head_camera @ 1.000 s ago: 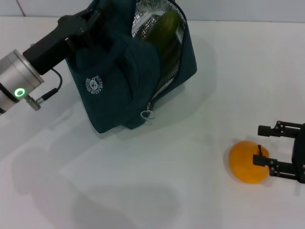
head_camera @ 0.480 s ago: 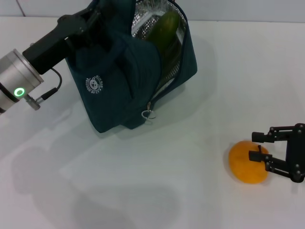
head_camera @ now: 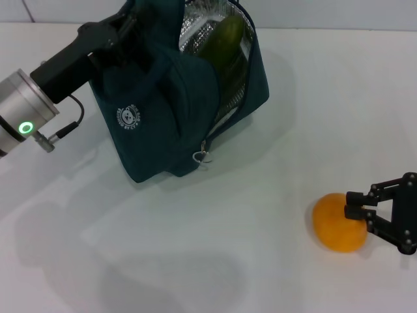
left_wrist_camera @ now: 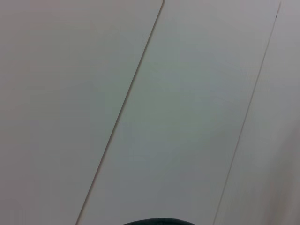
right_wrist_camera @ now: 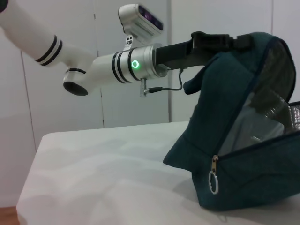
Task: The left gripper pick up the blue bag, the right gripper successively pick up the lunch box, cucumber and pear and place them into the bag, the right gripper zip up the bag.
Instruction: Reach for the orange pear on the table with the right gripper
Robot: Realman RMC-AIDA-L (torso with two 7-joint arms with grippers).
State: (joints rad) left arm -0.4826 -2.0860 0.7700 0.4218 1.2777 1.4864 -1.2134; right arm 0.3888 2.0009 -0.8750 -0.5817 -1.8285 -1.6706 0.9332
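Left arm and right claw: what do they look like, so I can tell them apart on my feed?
The left arm is black near the claw, with a silver cuff bearing a green ring light and a thin black cable; farther back it is white with black bands. The right claw is black, with two fingers on open linkage bars.

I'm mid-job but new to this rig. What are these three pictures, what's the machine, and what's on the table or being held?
It is a robot with two arms. The head view looks down on a white table. The left gripper holds the blue bag up by its top, mouth open, with the cucumber inside. At the table's right, the right gripper has its fingers against the pear, which rests on the table. The right wrist view looks across at the bag and left arm. The left wrist view shows mostly wall panels.
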